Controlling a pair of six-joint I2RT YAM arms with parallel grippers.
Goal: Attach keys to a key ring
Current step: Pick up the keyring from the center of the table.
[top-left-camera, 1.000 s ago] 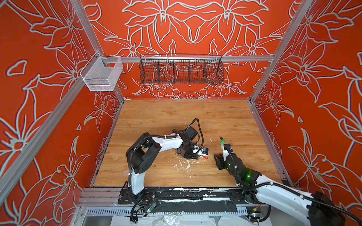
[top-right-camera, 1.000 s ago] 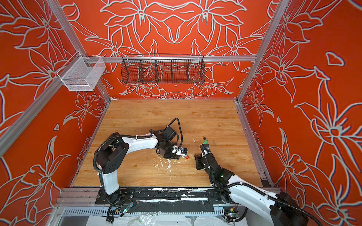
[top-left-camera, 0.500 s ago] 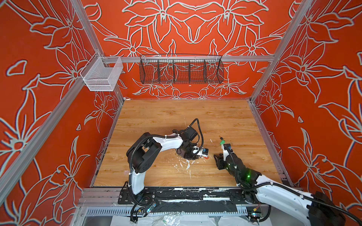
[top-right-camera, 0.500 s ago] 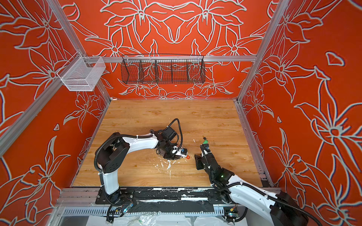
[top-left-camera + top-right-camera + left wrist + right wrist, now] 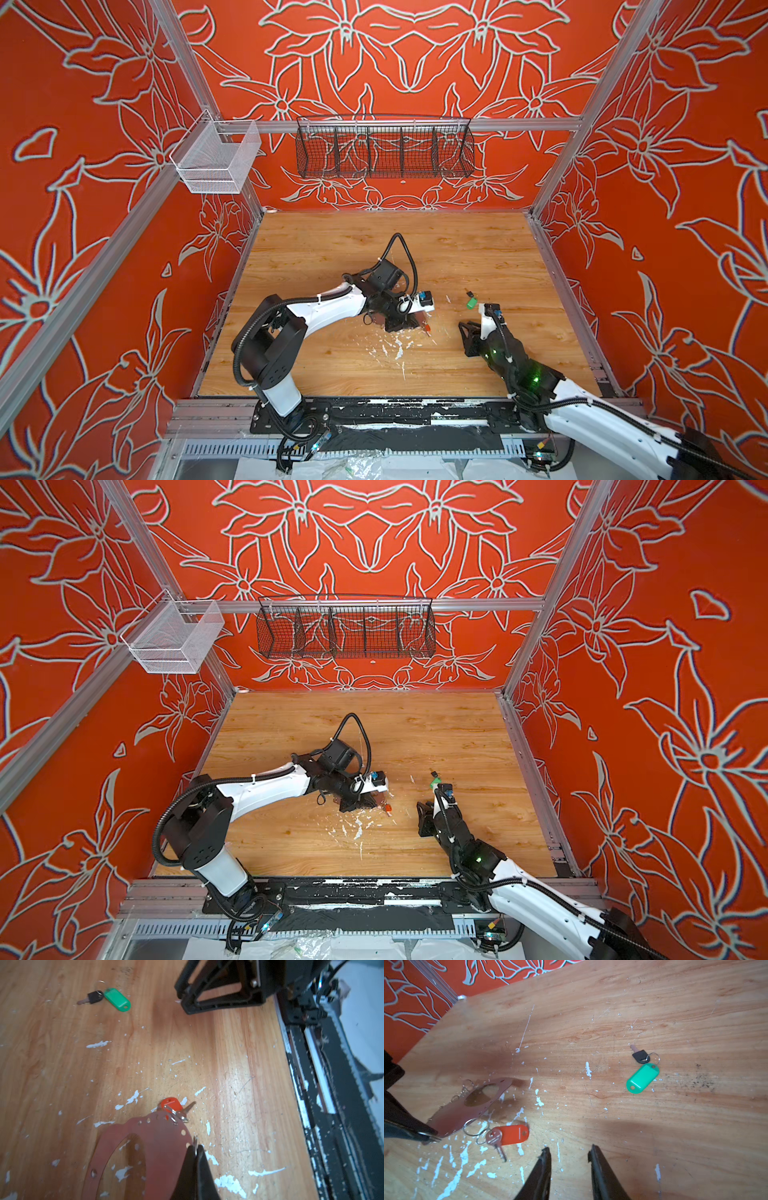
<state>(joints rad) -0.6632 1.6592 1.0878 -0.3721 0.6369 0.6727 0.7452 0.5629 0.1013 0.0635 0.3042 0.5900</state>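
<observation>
Your left gripper (image 5: 196, 1152) is pinching the key ring (image 5: 158, 1147) by its rim and the orange key (image 5: 510, 1134) looks hooked on already, so you're on key two: the empty right gripper (image 5: 569, 1154), jaws apart, needs to grab the green key (image 5: 642, 1078) lying loose, well apart from the ring.

- We find the left gripper (image 5: 195, 1148) now pinched tight on the key ring (image 5: 162, 1140) at its rim; a second ago its jaws stood slightly apart.
- We see the right gripper (image 5: 569, 1149) narrower, its jaws still parted.
</observation>
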